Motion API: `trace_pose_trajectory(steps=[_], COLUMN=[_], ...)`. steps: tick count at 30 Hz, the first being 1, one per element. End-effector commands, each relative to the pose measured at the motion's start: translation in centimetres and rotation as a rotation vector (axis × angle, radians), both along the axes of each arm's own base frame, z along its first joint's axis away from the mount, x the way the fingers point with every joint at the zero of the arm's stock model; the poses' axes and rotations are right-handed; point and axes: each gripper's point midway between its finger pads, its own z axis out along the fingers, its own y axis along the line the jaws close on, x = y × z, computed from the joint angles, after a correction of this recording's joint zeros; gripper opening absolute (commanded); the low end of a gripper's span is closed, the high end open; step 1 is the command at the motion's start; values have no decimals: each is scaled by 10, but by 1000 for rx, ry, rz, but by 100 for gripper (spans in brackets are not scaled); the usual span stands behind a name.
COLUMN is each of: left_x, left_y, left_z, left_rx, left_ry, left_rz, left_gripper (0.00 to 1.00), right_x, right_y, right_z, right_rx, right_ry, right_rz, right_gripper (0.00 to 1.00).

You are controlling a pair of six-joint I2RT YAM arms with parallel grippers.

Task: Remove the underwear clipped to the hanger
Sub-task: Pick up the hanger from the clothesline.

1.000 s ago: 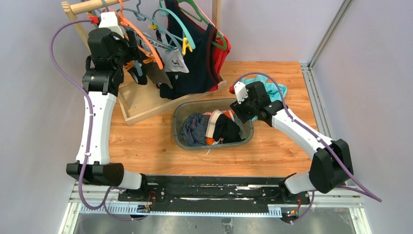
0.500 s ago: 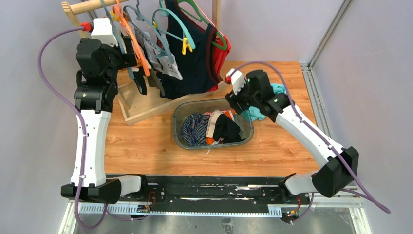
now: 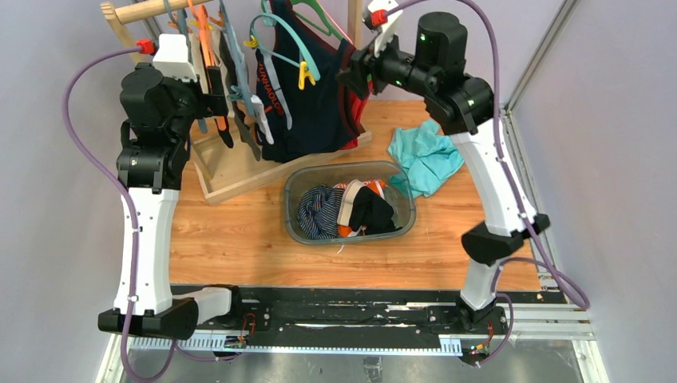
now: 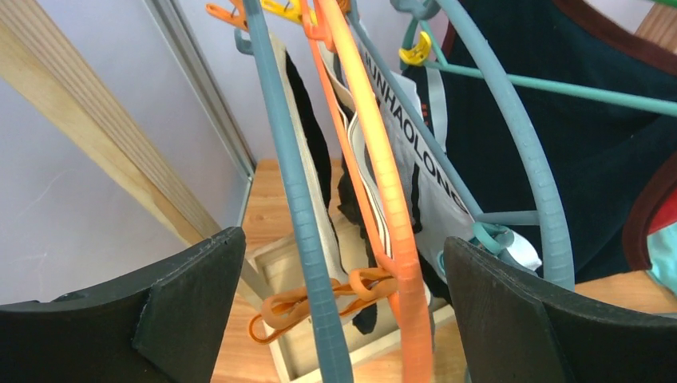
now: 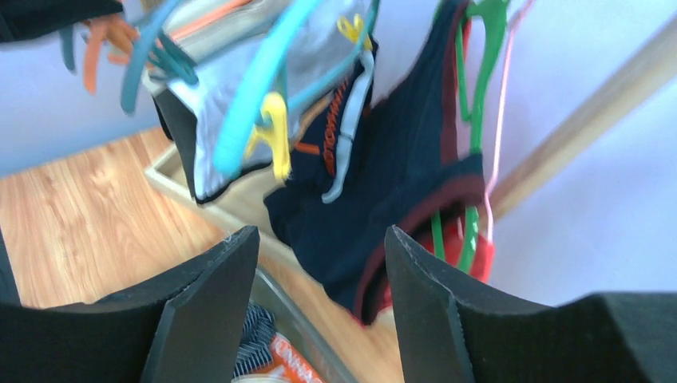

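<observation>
Left gripper (image 4: 343,243) released, jaws wide, straddling the orange hanger (image 4: 383,175) and grey-blue hanger (image 4: 295,199), pinching neither. Underwear (image 4: 415,171) hangs on those hangers on the wooden rack (image 3: 231,171): a white-grey pair with lettered waistband and a black pair beside it. Which clip holds which is hard to tell. Navy tank top (image 3: 319,104) next over. Clear bin (image 3: 291,191) of clothes below. Right gripper (image 5: 319,239) released, empty, raised near the tank top. Teal cloth (image 3: 427,155) far right.
</observation>
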Motion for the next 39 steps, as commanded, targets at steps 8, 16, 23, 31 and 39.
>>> trace_pose_trajectory(steps=[8, 16, 23, 31, 39], left_x=[-13, -24, -23, -25, -28], left_y=[8, 13, 16, 17, 16], left_z=[-24, -31, -40, -41, -39], left_rx=[74, 96, 99, 105, 102], left_ry=[40, 34, 50, 44, 35], left_rz=[24, 48, 62, 67, 64], left_gripper=[98, 98, 98, 98, 98], right_x=[-1, 38, 56, 74, 75], right_y=[80, 99, 106, 100, 82], right_z=[30, 23, 24, 20, 32], right_rx=[137, 194, 213, 220, 232], right_ry=[-62, -100, -159, -160, -164], right_rz=[134, 60, 28, -60, -132], right_gripper=[60, 57, 57, 48, 34])
